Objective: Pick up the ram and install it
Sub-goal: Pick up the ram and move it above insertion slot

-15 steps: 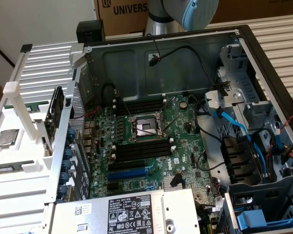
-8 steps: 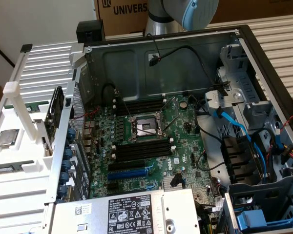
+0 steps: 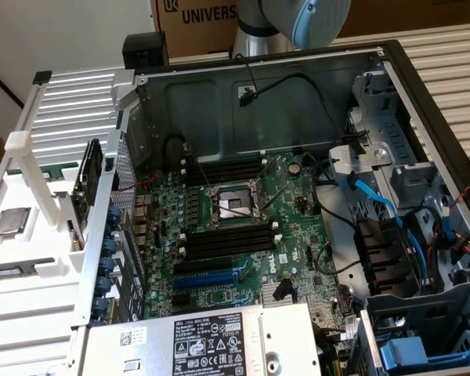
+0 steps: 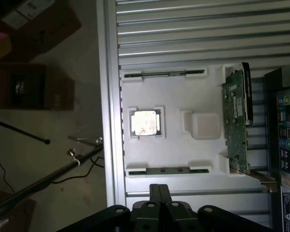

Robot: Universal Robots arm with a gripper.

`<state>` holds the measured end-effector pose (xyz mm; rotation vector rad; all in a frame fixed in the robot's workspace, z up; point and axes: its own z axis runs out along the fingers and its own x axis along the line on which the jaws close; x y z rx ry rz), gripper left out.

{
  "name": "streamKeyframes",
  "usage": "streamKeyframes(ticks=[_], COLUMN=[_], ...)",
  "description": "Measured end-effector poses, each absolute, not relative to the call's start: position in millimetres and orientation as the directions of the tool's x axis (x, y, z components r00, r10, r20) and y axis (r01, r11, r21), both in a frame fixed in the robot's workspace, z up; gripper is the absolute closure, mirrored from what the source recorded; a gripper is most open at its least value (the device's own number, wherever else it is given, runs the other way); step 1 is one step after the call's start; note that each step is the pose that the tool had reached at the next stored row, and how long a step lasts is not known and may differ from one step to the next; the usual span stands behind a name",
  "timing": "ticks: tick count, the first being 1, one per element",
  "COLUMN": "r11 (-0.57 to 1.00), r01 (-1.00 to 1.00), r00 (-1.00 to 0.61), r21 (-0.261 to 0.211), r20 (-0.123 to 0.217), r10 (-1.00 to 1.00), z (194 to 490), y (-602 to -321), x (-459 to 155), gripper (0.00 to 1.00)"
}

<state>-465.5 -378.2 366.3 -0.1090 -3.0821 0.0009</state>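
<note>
1. In a narrow slot along one edge of the white tray [image 4: 176, 150], the ram [image 4: 166, 170] is seen standing on its long side and untouched.
2. A second stick [image 4: 164, 74] of the same kind is seated in the matching slot on the tray's opposite edge, well apart from the first.
3. Between the two sticks, a square silver processor chip [image 4: 145, 122] is held in its own recess.
4. A graphics card [image 4: 236, 121] is stood on edge along the side of the tray that faces the computer case [image 3: 392, 70].
5. The gripper [image 4: 159, 186] is seen in the wrist view above the slatted table [image 4: 193, 29], just off the tray's edge. Its two black fingers are pressed together and nothing is pinched between them. Of the parts on the tray, the ram is the one nearest to it.
6. In the exterior view, the tray is placed at the exterior view's left of the open case, and the ram [image 3: 8, 272] is made out there as a dark strip near the chip.
7. Inside the case, the motherboard [image 3: 298, 235] is exposed. Long black slots [image 3: 219, 243] with white end clips are set on both sides of the processor socket [image 3: 233, 205].
8. Part of the arm [image 3: 298, 19] is seen above the case's far wall.
</note>
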Motion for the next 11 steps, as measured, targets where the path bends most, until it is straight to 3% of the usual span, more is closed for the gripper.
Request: streamKeyframes(ticks=[11], r11=[0.999], r01=[0.042], r00=[-0.996], r21=[-0.006], r20=[0.079], r10=[0.042], z=[356.5], y=[-380.1], x=[-463.8], gripper=[0.90])
